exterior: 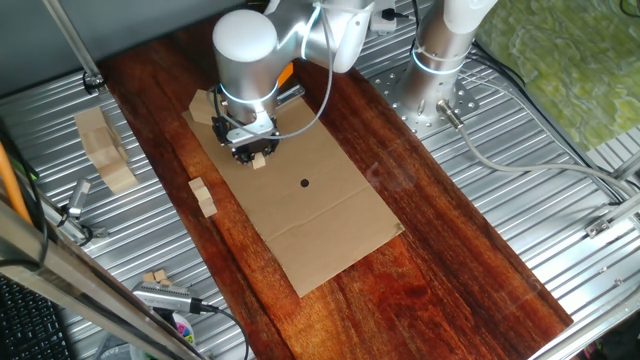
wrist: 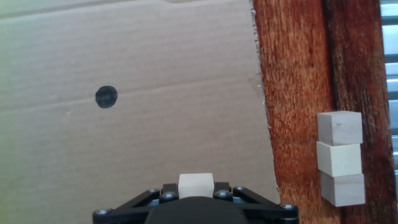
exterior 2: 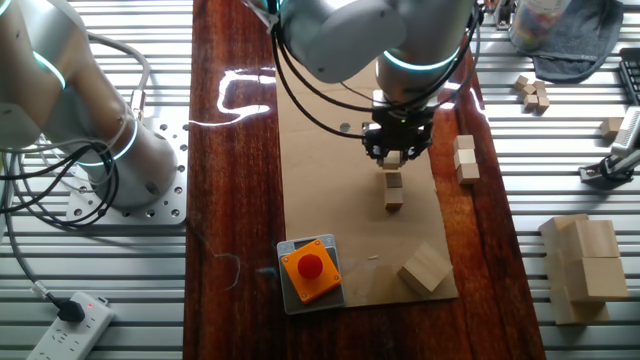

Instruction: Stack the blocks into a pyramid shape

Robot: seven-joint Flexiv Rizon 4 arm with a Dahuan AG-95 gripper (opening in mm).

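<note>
My gripper is shut on one small pale block, which sits between the black jaws at the bottom of the hand view. The gripper hangs low over the cardboard sheet. Just beside it, two more blocks lie in a short line on the cardboard. From the one fixed view I see only one pale block under the gripper. Three blocks lie in a row on the dark wooden tabletop, off the cardboard's edge; they also show as a row.
A black dot marks the cardboard. An orange box with a red button and a faceted wood chunk sit at one end of the cardboard. Big wooden slabs and loose small blocks lie on the metal bench.
</note>
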